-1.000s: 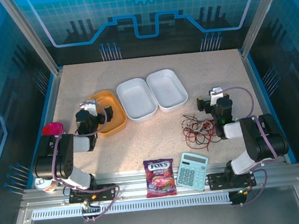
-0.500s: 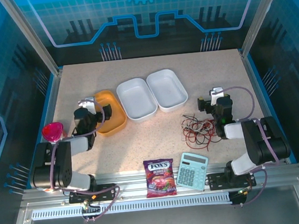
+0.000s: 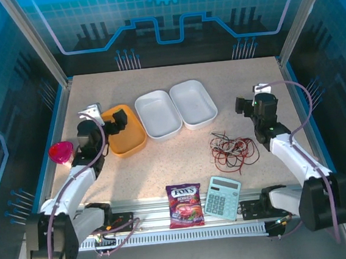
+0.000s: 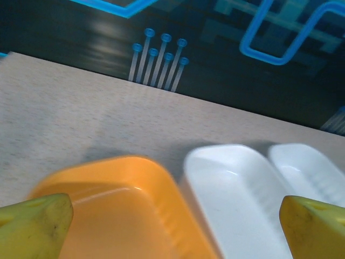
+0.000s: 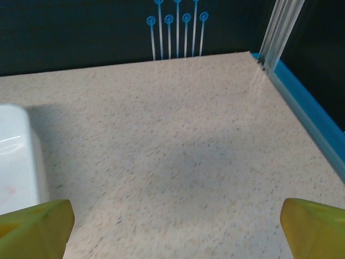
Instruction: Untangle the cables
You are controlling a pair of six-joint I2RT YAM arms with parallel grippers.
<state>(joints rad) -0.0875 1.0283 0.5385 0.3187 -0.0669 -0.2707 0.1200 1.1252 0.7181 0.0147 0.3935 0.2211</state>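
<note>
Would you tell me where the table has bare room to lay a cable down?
Bare: the far strip behind the white trays, and the middle between orange tray, cables and candy bag. Crowded: around the cables and calculator.

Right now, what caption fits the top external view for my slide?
Left gripper and right gripper open, away from the tangled cables.

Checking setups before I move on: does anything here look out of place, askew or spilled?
The cables lie in one tangled heap, as the task expects. The candy bag and the tilted calculator straddle the near edge of the table, partly on the metal rail. Nothing looks spilled or broken.
</note>
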